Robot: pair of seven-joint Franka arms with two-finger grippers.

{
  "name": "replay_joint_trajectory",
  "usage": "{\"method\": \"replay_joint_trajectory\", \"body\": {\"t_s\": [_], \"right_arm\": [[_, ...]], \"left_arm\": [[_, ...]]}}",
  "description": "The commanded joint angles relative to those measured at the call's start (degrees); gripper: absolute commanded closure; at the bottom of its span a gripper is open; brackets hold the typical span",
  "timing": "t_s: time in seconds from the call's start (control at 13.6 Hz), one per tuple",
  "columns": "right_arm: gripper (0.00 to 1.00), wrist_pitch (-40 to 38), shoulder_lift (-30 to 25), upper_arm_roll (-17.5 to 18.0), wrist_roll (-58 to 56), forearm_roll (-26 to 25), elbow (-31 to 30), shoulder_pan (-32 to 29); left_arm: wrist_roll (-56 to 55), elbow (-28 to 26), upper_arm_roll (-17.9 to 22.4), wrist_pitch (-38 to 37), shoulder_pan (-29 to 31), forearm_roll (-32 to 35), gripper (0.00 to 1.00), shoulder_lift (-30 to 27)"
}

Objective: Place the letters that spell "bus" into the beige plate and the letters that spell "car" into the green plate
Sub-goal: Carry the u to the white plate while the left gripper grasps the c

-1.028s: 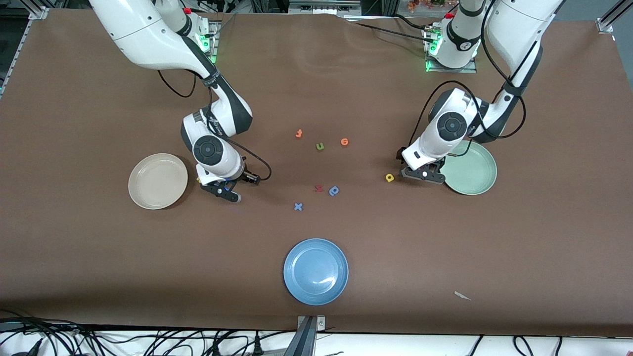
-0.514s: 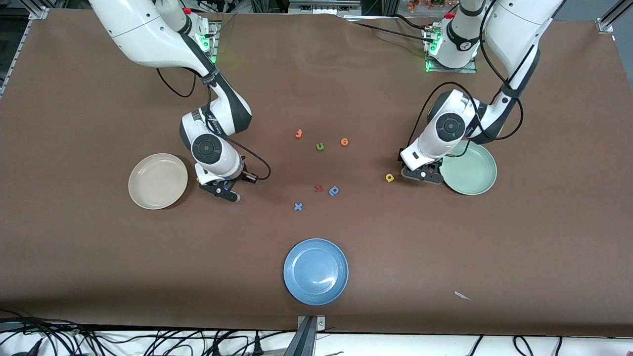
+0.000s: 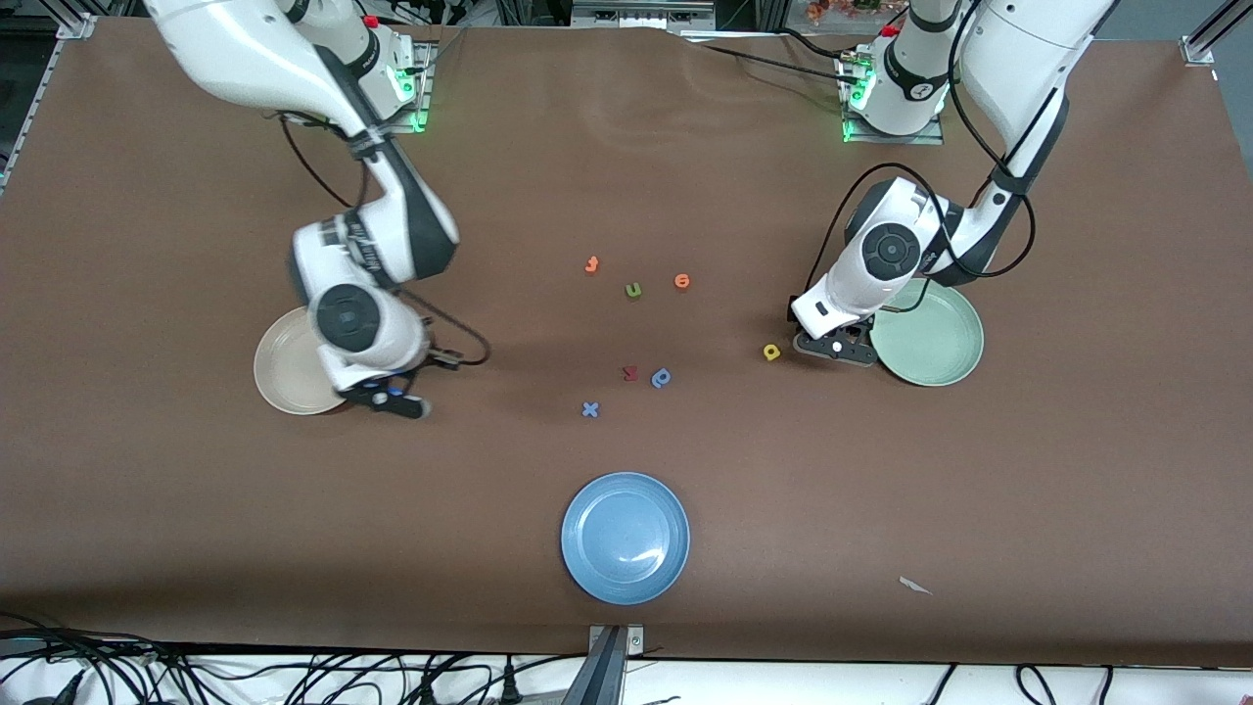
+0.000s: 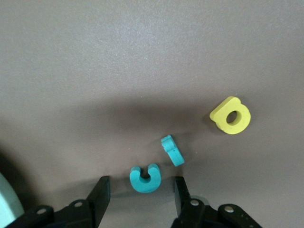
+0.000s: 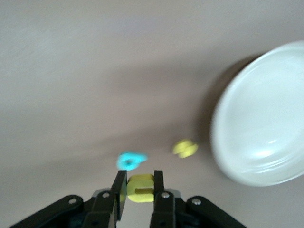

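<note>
- Beige plate (image 3: 294,364) lies at my right arm's end of the table; my right gripper (image 3: 390,399) now hangs short of its edge, having swung there from the bare mat. Green plate (image 3: 930,333) sits beside my left gripper (image 3: 832,348), which has barely moved.
- Left wrist view: my fingers (image 4: 99,195) straddle the teal c (image 4: 145,177), not yet pinching; teal r (image 4: 172,150) and yellow a (image 4: 231,115) lie near. Next: close, lift.
- Right wrist view: jaws clamped on a yellow letter (image 5: 140,188); teal letter (image 5: 130,160) and another yellow one (image 5: 185,148) wait on the mat. Next: release over the plate.
</note>
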Motion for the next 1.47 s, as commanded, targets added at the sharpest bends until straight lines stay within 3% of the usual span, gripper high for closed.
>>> {"method": "replay_joint_trajectory", "body": {"t_s": [0.0,0.15,0.37,0.81,0.88,0.95,1.03,1.1,1.4], "right_arm": [[0.88,-1.4,-0.6,-5.9,-13.7,0.4,0.3,0.0],[0.87,-1.3,0.1,-10.4,-24.3,0.9,0.1,-1.2],[0.87,-0.4,2.7,-10.4,-33.9,0.9,-0.2,-7.4],[0.81,0.9,6.3,-10.4,-39.0,0.9,-0.8,-11.1],[0.69,0.9,6.3,-10.4,-39.0,0.9,-0.8,-11.0],[0.47,0.8,6.3,-10.3,-38.9,1.0,-0.8,-11.0],[0.11,0.9,6.3,-10.3,-38.6,1.0,-0.7,-10.9],[0.01,0.5,6.2,-10.2,-38.3,1.1,-0.5,-10.8],[0.01,0.0,3.4,-7.1,-33.4,1.9,0.1,-9.8]], "left_arm": [[-2.4,0.9,0.6,0.3,-1.4,1.4,0.37,0.8],[-2.4,0.9,0.7,0.5,-1.3,1.5,0.49,0.8],[-2.3,0.9,1.0,0.7,-1.3,1.7,0.60,0.8],[-2.1,0.9,1.2,0.7,-1.3,1.9,0.78,0.8],[-2.1,0.9,1.2,0.7,-1.3,1.9,0.80,0.7],[-2.1,0.9,1.3,0.7,-1.3,1.9,0.82,0.6],[-2.0,0.9,1.3,0.7,-1.2,2.0,0.83,0.4],[-1.7,0.9,1.8,0.7,-1.2,2.0,0.86,0.1],[1.1,0.9,2.7,-2.5,-0.3,2.1,0.90,-3.8]]}}
